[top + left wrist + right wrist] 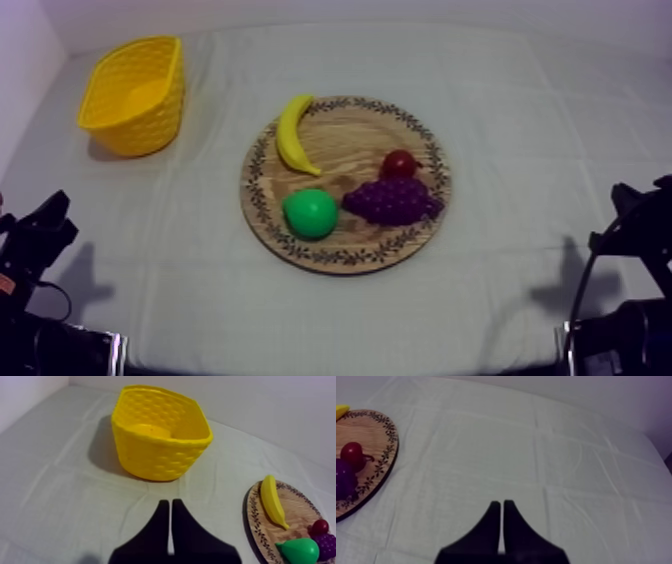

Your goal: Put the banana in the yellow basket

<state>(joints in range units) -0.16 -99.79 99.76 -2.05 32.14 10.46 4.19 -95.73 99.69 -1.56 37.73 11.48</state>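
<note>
Both pairs of jaws are lying closed on nothing: the left gripper (171, 502) is showing its black fingers pressed together as a narrow wedge, and the right gripper (502, 503) is doing the same. Each is held raised above its own near corner of the table (520, 120), the left one pointing over bare cloth toward the yellow basket (140, 135), the right one pointing over bare cloth beside the wooden board (350, 140).

At the middle of the table the round board is lying flat and carrying four toy fruits. A green pear (310, 213) is sitting nearest, toward the board's near-left rim. Just to its right a bunch of grapes (392, 200) is resting, and a small red fruit (399, 163) is touching the grapes on their far side. The banana (293, 135) is lying along the board's far-left rim, well apart from both grippers.

Farther off, at the table's far left corner, the basket is standing upright, its mouth open upward and its own yellow floor showing inside.
</note>
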